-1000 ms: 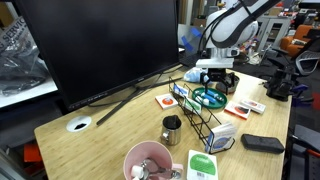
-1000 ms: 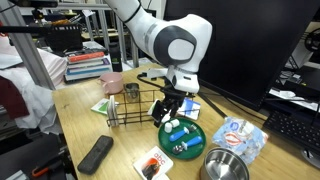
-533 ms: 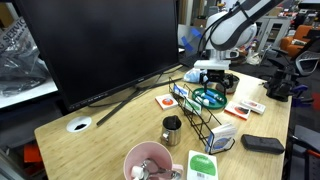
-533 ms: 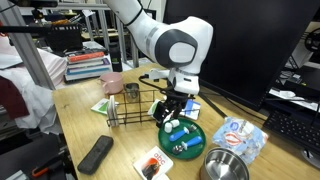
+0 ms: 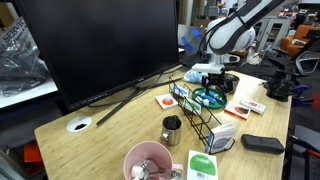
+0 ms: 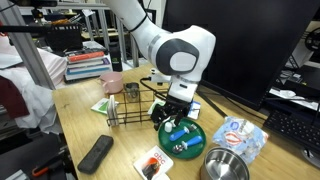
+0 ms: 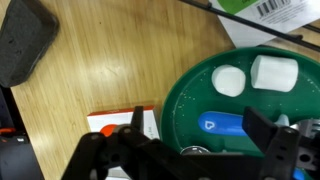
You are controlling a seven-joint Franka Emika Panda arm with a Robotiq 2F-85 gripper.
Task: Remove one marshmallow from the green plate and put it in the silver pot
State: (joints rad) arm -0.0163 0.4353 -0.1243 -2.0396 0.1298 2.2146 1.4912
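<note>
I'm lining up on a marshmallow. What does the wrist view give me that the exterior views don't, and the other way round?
Clearest in the wrist view: two marshmallows as separate white lumps, side by side on the green plate, next to a blue item. Only an exterior view: the silver pot beside the plate, and the pink bowl. Both: the plate, the open gripper over it, and the black case.

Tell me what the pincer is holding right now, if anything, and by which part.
Nothing. In the wrist view the pincer is open above the plate, and the marshmallows lie on it untouched.
</note>
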